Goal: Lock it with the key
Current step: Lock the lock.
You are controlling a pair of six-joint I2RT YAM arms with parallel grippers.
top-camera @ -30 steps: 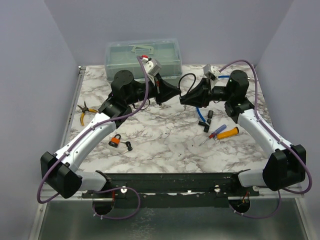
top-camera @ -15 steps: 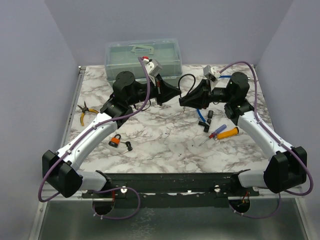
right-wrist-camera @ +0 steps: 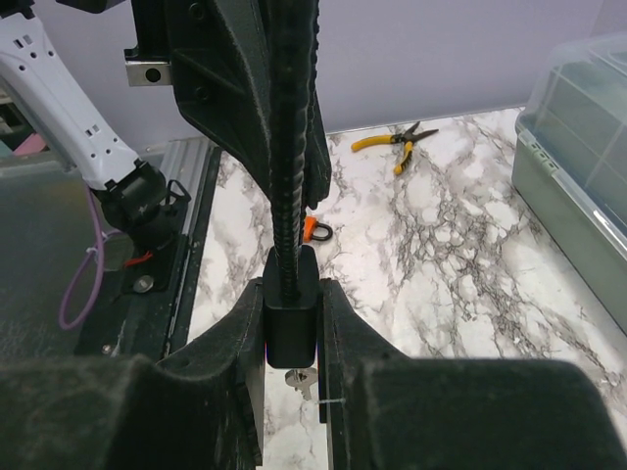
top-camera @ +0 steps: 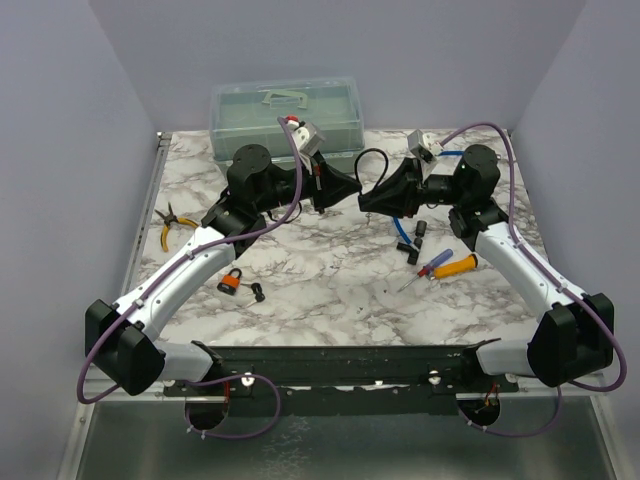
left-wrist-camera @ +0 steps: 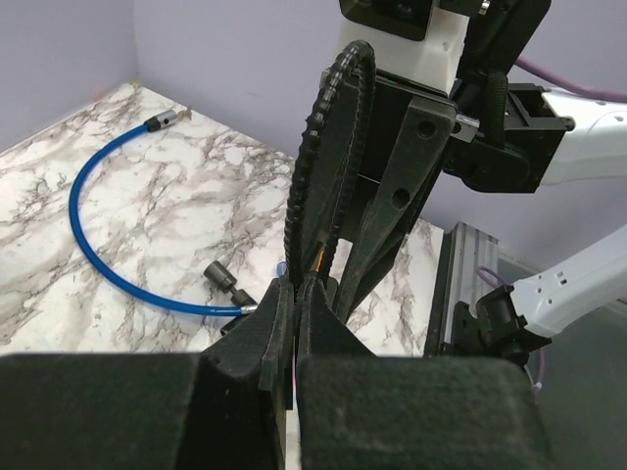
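A black cable lock hangs in the air between my two grippers above the table's middle. My right gripper point(right-wrist-camera: 291, 294) is shut on its black block-shaped lock body point(right-wrist-camera: 291, 315). A small silver key point(right-wrist-camera: 300, 380) shows right under the body; I cannot tell if it sits in the keyhole. The ribbed black cable point(right-wrist-camera: 289, 147) rises from the body. My left gripper point(left-wrist-camera: 297, 290) is shut on the cable point(left-wrist-camera: 315, 157) near its end, where an orange bit shows. In the top view the left gripper point(top-camera: 349, 188) and right gripper point(top-camera: 367, 197) nearly touch, with the cable loop point(top-camera: 375, 158) above them.
An orange padlock point(top-camera: 231, 282) with black-headed keys point(top-camera: 257, 291) lies front left. Yellow pliers point(top-camera: 172, 226) lie at the left edge. A clear lidded box point(top-camera: 287, 112) stands at the back. A blue cable point(top-camera: 400, 228) and two screwdrivers point(top-camera: 447, 265) lie on the right.
The left arm has edged slightly to the right toward the right gripper. Both grippers stay shut on the cable lock.
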